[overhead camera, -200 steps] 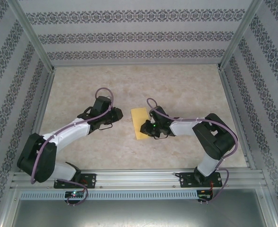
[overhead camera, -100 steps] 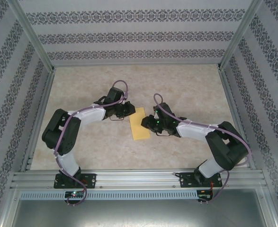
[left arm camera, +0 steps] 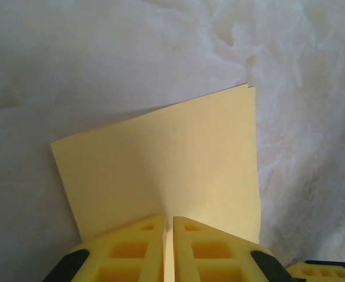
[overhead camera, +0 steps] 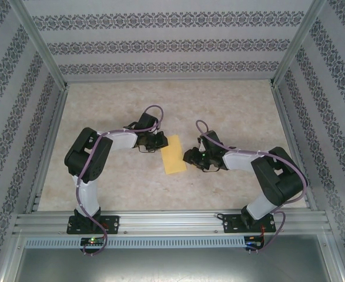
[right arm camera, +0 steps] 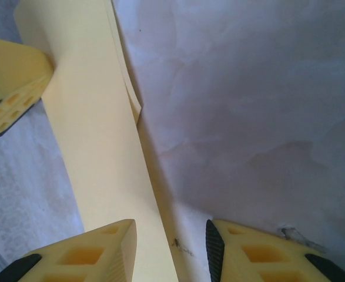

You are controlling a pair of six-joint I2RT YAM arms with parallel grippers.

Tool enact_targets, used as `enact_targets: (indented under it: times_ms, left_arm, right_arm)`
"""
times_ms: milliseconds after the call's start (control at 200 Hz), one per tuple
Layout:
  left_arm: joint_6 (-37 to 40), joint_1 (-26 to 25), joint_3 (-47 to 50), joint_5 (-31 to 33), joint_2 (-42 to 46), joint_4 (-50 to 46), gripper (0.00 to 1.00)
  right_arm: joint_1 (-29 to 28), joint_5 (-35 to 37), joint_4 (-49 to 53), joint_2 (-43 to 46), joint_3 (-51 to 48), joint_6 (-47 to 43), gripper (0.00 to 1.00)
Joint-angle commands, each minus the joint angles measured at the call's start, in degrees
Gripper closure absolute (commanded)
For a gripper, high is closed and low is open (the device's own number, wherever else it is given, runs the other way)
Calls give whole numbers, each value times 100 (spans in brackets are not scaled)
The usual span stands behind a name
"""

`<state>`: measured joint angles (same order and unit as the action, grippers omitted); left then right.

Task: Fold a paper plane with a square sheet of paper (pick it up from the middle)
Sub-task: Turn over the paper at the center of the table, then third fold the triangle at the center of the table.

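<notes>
Two layers show at the corner of the square sheet of paper (overhead camera: pixel 174 155), which lies folded into a narrow, plain yellow-orange rectangle at the middle of the table (overhead camera: pixel 237 106), its long axis running nearly top to bottom of the overhead frame. The left gripper (overhead camera: pixel 156 141) meets its upper left edge with fingers pressed together on the paper, apparently clamped. The right gripper (overhead camera: pixel 190 157) sits just right of mid-length, jaws apart astride the right long edge where the layers gape slightly, so both arms look equally near.
</notes>
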<state>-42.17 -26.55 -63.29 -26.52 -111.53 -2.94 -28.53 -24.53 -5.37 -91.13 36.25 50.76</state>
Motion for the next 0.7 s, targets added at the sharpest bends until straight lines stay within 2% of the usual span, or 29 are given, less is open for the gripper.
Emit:
enact_targets:
  times_ms: [0, 205, 599, 694]
  left_arm:
    - [159, 28, 44, 28, -110, -12, 87]
    - [121, 33, 123, -10, -126, 83, 87]
    - [166, 39, 158, -59, -75, 61, 88]
    - [140, 113, 335, -42, 50, 218, 88]
  right_arm:
    - [-3, -332, -269, -197, 20, -120, 62]
    - [-12, -586, -689, -193, -101, 70, 64]
    - [1, -309, -322, -150, -49, -51, 62]
    - [-18, -438, -227, -258, 82, -122, 63]
